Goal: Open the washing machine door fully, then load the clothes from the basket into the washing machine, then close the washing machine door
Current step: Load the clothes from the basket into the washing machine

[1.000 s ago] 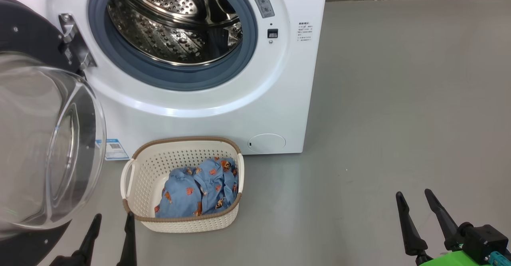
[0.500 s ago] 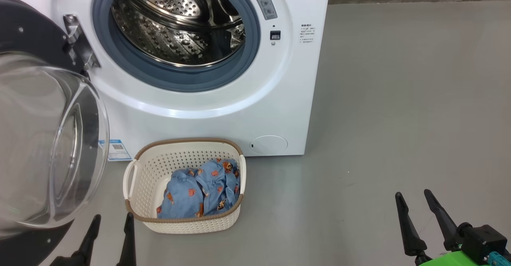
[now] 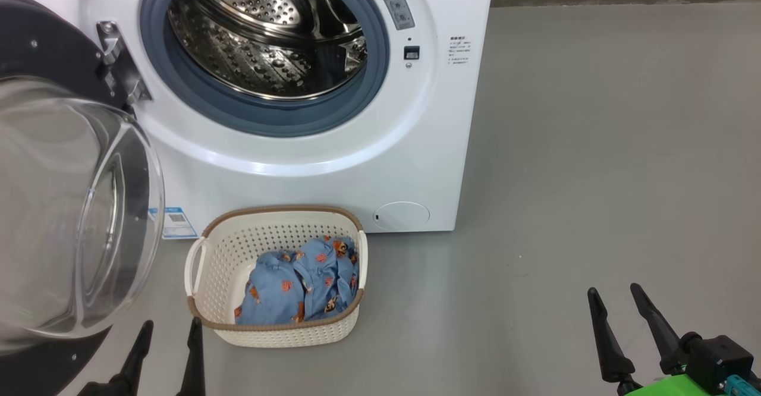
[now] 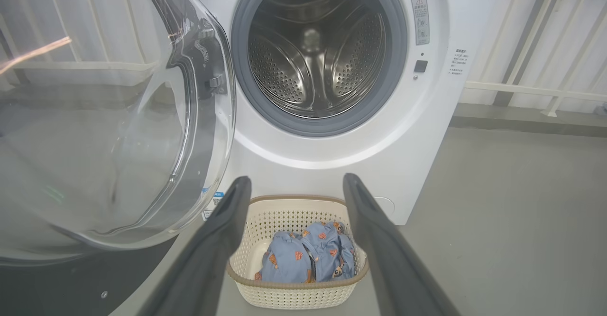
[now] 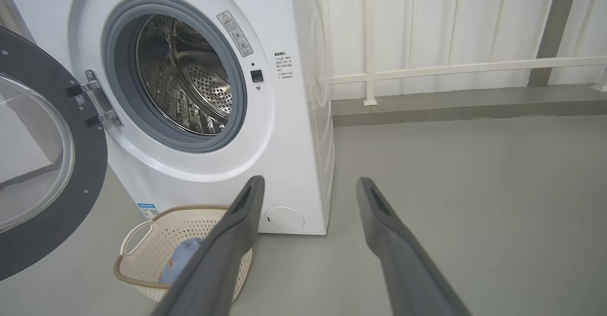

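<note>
The white washing machine (image 3: 428,116) (image 4: 427,131) (image 5: 289,135) stands before me with its steel drum (image 3: 267,39) bare. The washing machine door (image 3: 65,206) (image 4: 109,116) (image 5: 33,154) hangs swung out to the left on its metal hinge (image 3: 119,69). On the floor in front sits the cream basket (image 3: 220,253) (image 4: 265,221) (image 5: 142,259) holding the light-blue printed clothes (image 3: 303,283) (image 4: 308,254) (image 5: 182,254). My left gripper (image 3: 170,327) (image 4: 294,183) is open, just left of the basket. My right gripper (image 3: 612,292) (image 5: 308,183) is open over bare floor, far right of the basket.
Grey floor (image 3: 594,146) spreads to the right of the machine. A white railing and a low kerb (image 5: 450,69) run along the back wall. A small round white flap (image 3: 401,215) and a blue label sticker (image 3: 172,222) sit low on the machine's front.
The whole head view has shifted slightly, so the camera moved. Both grippers stay open in the same places, and the door, basket and clothes have not moved.
</note>
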`<state>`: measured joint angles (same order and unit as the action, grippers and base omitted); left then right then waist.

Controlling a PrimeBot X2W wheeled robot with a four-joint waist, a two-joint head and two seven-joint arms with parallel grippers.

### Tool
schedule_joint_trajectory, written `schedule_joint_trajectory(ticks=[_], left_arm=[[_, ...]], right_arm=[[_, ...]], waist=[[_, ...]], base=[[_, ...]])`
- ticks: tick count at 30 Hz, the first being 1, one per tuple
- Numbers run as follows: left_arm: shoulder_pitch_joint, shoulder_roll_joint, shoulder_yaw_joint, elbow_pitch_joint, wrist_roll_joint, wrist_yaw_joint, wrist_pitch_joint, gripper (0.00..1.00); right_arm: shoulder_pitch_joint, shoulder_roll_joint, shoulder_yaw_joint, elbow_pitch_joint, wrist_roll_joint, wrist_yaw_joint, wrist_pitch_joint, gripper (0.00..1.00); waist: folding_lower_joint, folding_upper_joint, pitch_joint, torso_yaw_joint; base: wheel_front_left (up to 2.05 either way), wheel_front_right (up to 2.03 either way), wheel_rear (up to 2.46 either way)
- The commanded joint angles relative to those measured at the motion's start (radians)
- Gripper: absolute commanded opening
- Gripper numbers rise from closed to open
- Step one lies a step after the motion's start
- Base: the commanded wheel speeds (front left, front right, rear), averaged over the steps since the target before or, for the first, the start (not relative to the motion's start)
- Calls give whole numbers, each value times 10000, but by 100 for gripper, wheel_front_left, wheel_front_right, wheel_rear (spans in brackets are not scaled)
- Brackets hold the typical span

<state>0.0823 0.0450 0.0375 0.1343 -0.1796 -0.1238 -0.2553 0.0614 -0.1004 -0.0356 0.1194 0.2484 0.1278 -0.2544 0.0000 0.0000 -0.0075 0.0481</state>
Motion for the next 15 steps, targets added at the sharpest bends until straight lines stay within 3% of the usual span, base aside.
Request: schedule_joint_trajectory(ticks=[1, 15], left_arm=[[-189, 67, 308, -262, 130, -39, -65, 100], [-264, 57, 341, -293, 181, -50, -65, 100]], right_arm=[[-160, -161, 263, -197, 5, 29, -74, 100], [-210, -158, 271, -149, 12, 29, -74, 100]], waist=[[0, 0, 5, 18], [0, 0, 53, 41]], base=[[0, 0, 0], [0, 0, 0]])
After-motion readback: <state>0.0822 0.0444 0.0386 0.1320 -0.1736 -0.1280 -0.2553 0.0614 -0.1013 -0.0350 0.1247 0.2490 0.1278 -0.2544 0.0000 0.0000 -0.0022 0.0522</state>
